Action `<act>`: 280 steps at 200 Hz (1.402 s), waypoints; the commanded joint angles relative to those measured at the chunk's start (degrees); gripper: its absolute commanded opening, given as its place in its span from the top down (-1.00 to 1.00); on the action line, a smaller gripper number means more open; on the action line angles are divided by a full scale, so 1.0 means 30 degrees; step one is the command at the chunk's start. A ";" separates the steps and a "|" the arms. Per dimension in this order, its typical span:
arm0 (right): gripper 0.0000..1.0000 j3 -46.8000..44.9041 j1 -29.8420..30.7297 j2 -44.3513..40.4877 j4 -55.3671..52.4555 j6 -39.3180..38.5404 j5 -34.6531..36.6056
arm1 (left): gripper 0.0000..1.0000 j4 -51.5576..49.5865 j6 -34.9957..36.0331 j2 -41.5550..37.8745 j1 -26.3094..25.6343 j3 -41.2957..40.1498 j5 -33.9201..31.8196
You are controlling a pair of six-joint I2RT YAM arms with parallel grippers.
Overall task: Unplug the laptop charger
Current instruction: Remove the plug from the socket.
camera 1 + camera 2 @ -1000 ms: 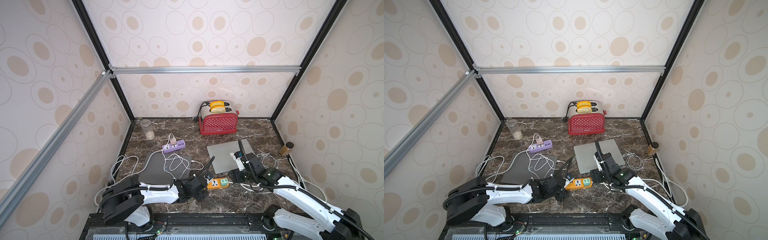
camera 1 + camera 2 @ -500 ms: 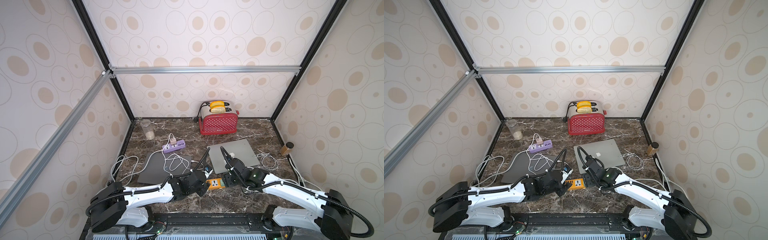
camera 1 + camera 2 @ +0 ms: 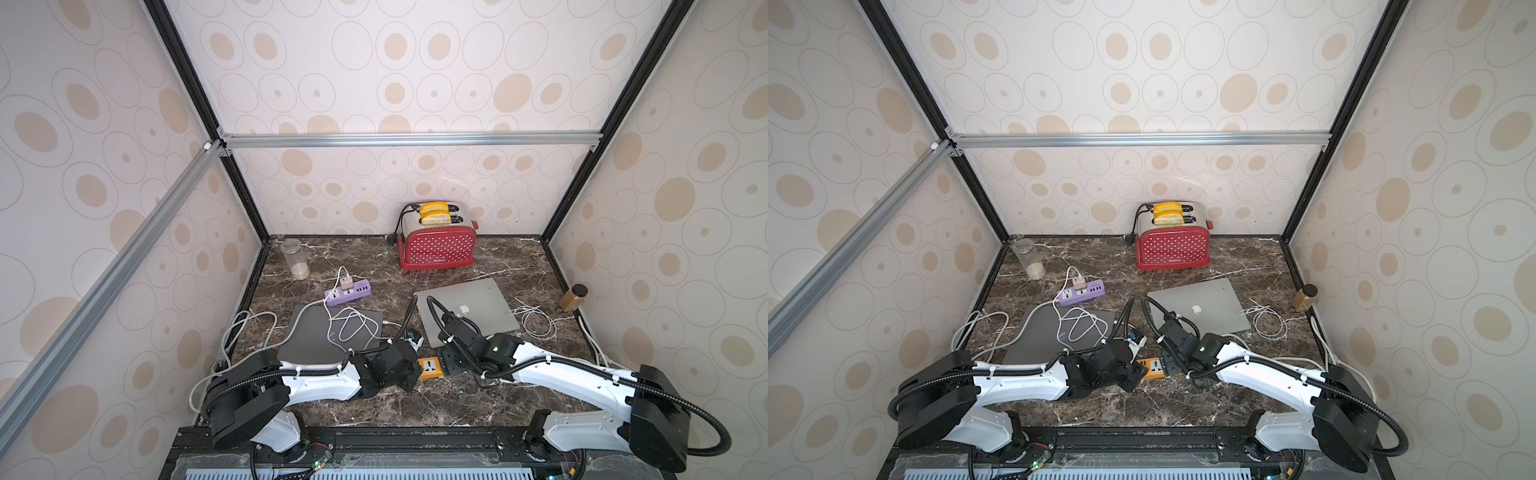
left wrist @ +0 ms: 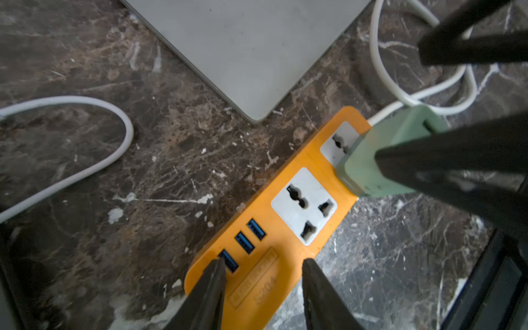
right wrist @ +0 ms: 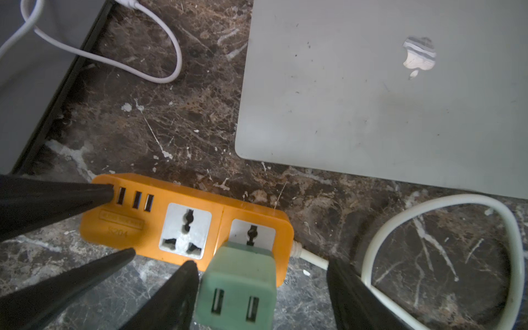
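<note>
**Green charger** (image 5: 237,288): a boxy, pale green unit. It stands plugged into the end socket of the orange power strip (image 5: 223,205), the socket nearest the strip's white cord (image 5: 311,257).

**Orange power strip**: lies flat on the marble counter (image 3: 415,399), toward the front. It sits just off a corner of the silver laptop (image 5: 371,100).

**Right claw** (image 5: 263,264): jaws spread wide astride the charger. One finger (image 5: 177,297) touches the charger's side and the other stands apart from it. Nothing is clamped.

**Left claw** (image 4: 263,263): partly closed across the strip's USB end. One fingertip is over the strip's top by the USB ports and the other is by a long edge; the strip is not pinched.

**Other stock, in both top views:**
- Dark laptop (image 3: 316,345), left of the strip, with a white cable (image 3: 353,328) looped on its lid.
- Purple power strip (image 3: 347,293), behind the dark laptop, with a small plug seated in it.
- Red dotted toaster (image 3: 436,247), at the back wall, holding two slices.
- Glass jar (image 3: 295,259), near the back left corner.
- Amber bottle (image 3: 573,297), by the right wall.
- Loose white cable coil (image 3: 536,324), just beside the silver laptop.
</note>
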 commanded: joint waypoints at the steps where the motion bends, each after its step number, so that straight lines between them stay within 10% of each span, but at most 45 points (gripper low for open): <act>1: -0.46 0.0245 0.0390 -0.0015 -0.0713 0.0913 0.0579 | 0.08 0.0062 -0.1373 0.0714 0.0107 -0.0366 0.0270; 117: 0.17 0.0537 0.0547 0.1332 -0.0762 0.1341 0.0555 | -0.01 -0.0402 -0.1631 0.0510 0.0119 -0.0889 -0.0080; 280: 0.51 0.0918 0.0569 0.0935 -0.1174 0.2035 0.0558 | -0.06 -0.1669 -0.1869 0.1404 0.0119 -0.0673 -0.1011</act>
